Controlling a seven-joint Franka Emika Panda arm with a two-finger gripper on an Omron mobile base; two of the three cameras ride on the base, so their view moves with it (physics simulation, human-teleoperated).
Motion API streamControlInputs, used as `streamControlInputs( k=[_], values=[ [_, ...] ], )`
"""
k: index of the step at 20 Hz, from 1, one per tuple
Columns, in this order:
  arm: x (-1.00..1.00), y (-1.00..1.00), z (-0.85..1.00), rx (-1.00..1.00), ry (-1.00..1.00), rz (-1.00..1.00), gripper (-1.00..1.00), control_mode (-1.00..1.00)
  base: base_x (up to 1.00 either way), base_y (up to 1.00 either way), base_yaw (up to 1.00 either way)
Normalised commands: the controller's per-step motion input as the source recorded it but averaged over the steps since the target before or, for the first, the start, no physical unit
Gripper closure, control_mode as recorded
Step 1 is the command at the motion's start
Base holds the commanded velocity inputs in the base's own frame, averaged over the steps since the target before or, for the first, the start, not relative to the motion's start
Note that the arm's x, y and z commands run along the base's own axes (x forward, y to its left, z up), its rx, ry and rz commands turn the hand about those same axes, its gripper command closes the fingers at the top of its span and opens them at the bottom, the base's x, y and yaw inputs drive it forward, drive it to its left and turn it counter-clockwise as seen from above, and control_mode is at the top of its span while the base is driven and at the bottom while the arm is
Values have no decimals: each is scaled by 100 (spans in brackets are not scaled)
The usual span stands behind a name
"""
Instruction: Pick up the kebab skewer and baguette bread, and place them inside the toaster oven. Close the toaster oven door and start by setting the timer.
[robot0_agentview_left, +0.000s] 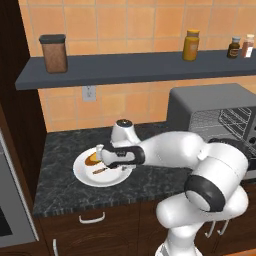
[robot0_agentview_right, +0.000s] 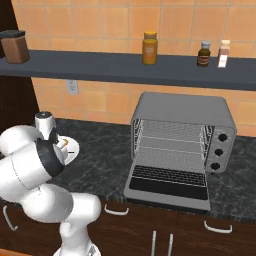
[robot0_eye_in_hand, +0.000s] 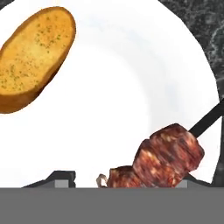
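While the gripper (robot0_agentview_left: 101, 161) is hovering low over the white plate (robot0_agentview_left: 85, 176) on the dark counter (robot0_agentview_left: 65, 150), the kebab skewer (robot0_eye_in_hand: 162, 159) is lying between its fingertips (robot0_eye_in_hand: 64, 178), seemingly unclamped; grip state unclear. Baguette bread (robot0_eye_in_hand: 33, 54) is resting well apart on the same plate. Toaster oven (robot0_agentview_right: 190, 120) is standing with its door (robot0_agentview_right: 167, 186) folded down.

my bread (robot0_eye_in_hand: 33, 59) looks rough and crusty, the meat (robot0_eye_in_hand: 168, 155) bumpy, the white plate (robot0_eye_in_hand: 131, 87) smooth, the oven (robot0_agentview_right: 182, 112) dull grey metal.
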Motion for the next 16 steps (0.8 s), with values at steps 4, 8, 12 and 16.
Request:
streamControlInputs(
  k=[4,8,12,16],
  values=[
    [-49,-87,63,7,-5,0,100,-100,0,0,0],
    [-37,-81,75,1,0,-2,100,-100,0,0,0],
    [-35,-59,73,-2,1,-6,100,-100,0,0,0],
    [-42,-70,59,-6,3,-17,100,-100,0,0,0]
  ],
)
